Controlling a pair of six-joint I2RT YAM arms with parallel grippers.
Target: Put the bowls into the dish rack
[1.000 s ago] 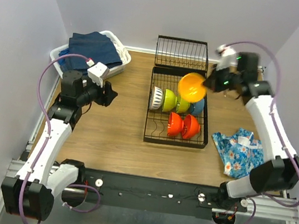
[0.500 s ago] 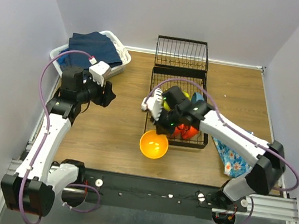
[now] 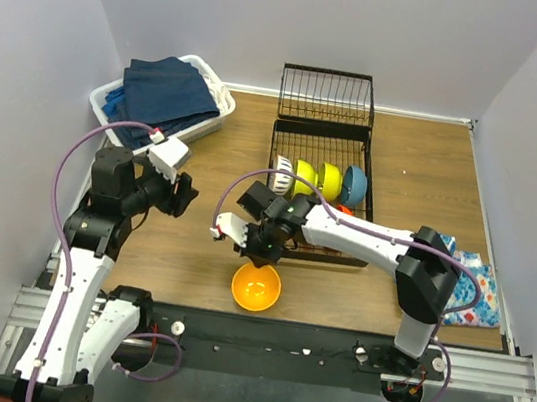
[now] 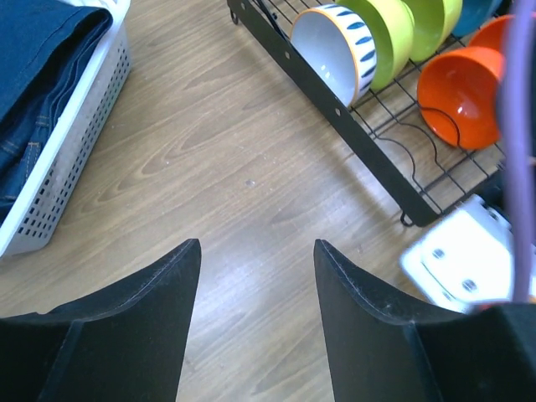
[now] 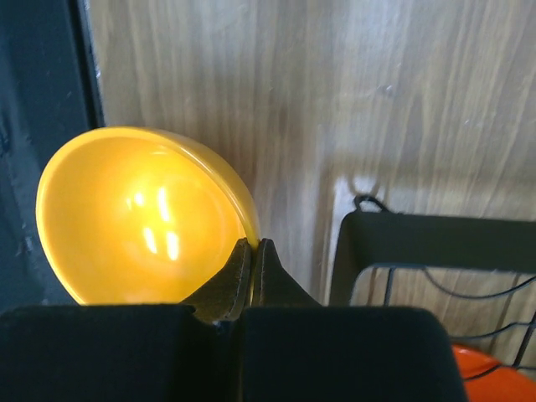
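My right gripper is shut on the rim of the orange-yellow bowl, which sits low at the table's near edge, in front of the black wire dish rack. In the right wrist view the fingertips pinch the bowl's rim. The rack holds a white ribbed bowl, two lime-yellow bowls, a blue bowl and two red-orange bowls mostly hidden by the arm. My left gripper is open and empty left of the rack, over bare wood.
A white basket of navy towels stands at the back left. The floral blue cloth lies right of the rack. The rack's smaller hinged section lies behind it. The rack's near corner is right beside my right fingers.
My right gripper has carried the orange-yellow bowl from above the rack's back right down and across to the near edge in front of the rack. The left arm has shifted slightly nearer.
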